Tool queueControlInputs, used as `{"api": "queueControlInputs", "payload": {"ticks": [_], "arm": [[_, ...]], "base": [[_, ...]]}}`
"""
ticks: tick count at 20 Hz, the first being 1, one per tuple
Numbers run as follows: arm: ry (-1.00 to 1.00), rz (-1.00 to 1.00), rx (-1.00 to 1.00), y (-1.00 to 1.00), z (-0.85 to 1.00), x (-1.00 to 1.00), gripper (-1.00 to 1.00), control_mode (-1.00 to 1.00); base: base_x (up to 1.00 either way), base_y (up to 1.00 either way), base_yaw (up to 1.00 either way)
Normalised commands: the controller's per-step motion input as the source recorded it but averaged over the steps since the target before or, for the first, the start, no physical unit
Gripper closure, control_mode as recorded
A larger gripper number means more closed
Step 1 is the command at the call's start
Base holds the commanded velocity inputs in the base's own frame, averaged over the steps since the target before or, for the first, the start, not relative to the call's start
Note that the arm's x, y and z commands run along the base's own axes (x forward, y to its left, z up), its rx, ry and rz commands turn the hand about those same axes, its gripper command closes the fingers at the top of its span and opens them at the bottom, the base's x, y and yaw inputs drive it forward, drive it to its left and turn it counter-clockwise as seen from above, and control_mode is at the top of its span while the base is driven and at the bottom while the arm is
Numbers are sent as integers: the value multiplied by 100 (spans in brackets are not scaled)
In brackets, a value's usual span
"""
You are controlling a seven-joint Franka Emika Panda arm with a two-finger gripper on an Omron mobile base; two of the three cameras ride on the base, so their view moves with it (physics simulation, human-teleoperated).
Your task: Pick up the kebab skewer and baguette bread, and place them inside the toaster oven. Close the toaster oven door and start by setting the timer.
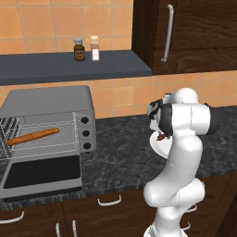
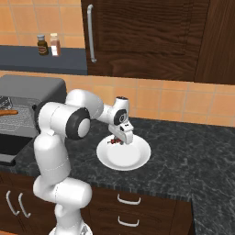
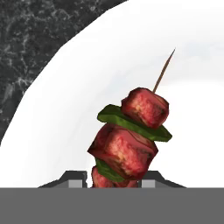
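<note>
The kebab skewer [image 3: 131, 135], red meat chunks and green pepper on a thin stick, lies on the white plate [image 3: 65, 109]. My gripper [image 3: 113, 179] is down over the plate [image 2: 135, 160] with its two fingers open on either side of the skewer's near end, not yet shut on it. From the right base view the skewer [image 2: 114, 142] is a small dark bit under the gripper [image 2: 120, 140]. The baguette bread [image 1: 33, 136] lies on the wire rack inside the toaster oven [image 1: 46, 102]. The toaster oven door [image 1: 41, 173] hangs open, folded down flat in front.
Three black knobs [image 1: 85, 134] run down the oven's right side. Two spice bottles [image 1: 79, 49] stand on the dark shelf above. A dark wood cabinet with a long handle [image 1: 167, 32] hangs over the plate. Black stone counter [image 2: 193, 147] stretches to the right.
</note>
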Motion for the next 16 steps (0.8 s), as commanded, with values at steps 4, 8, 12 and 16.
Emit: {"api": "queueControlInputs", "payload": {"ticks": [4, 8, 12, 16], "arm": [[0, -19, 4, -4, 92, -97, 100, -100], [0, -21, 2, 28, 93, -100, 100, -100], [-1, -26, 0, 71, 62, -95, 100, -100], [-4, -26, 0, 94, 46, -85, 100, -100]], "base": [[0, 0, 0], [0, 0, 0], [0, 0, 0], [0, 0, 0]]}}
